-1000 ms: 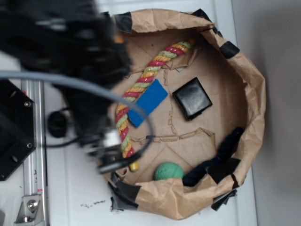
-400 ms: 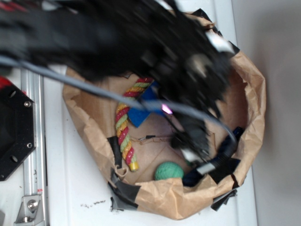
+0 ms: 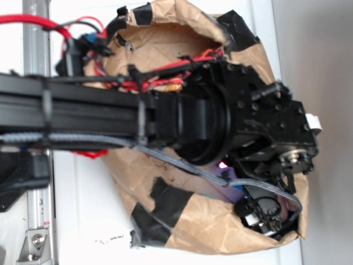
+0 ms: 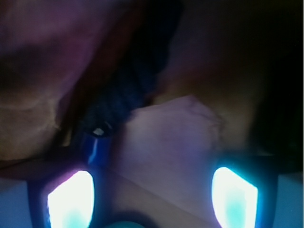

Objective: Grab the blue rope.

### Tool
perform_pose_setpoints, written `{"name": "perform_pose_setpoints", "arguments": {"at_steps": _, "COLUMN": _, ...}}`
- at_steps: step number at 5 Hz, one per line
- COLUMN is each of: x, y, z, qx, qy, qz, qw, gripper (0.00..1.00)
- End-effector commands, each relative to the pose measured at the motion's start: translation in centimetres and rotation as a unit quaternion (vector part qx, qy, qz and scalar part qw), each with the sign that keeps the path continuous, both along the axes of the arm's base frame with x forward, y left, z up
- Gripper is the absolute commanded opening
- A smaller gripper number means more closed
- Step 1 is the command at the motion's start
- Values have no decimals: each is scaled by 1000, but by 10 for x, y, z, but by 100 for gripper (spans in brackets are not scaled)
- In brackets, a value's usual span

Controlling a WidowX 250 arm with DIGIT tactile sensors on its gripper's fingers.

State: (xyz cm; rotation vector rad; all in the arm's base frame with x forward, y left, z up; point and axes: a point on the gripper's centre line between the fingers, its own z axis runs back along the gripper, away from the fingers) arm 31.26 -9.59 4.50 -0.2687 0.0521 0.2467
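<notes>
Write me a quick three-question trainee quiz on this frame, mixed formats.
1. True or false: in the wrist view, the gripper is shut tight on the blue rope.
2. Multiple choice: in the exterior view, the arm hides most of A) the inside of the paper bag, B) the metal rail, C) the white tabletop.
3. Fill in: in the wrist view, the rope's near end lies by the glowing finger on the ___ side of the picture.

Key: 1 false, the fingers stand wide apart; 2 A; 3 left.
</notes>
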Motion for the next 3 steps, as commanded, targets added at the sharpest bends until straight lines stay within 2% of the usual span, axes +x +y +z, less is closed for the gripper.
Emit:
{"name": "perform_pose_setpoints", "arguments": {"at_steps": 1, "x": -18, "y": -39, "z": 25, "qx": -68, "qy": -45, "qz": -20, "qw": 996, "gripper": 100}}
{"name": "perform_pose_setpoints", "arguments": {"at_steps": 2, "x": -30, "y": -35, "z": 40, "qx": -76, "qy": -66, "qz": -7, "qw": 995, "gripper": 100}}
{"name": "perform_pose_setpoints", "arguments": {"at_steps": 3, "x": -29, "y": -45, "z": 33, "qx": -73, "qy": -59, "qz": -31, "qw": 995, "gripper": 100}}
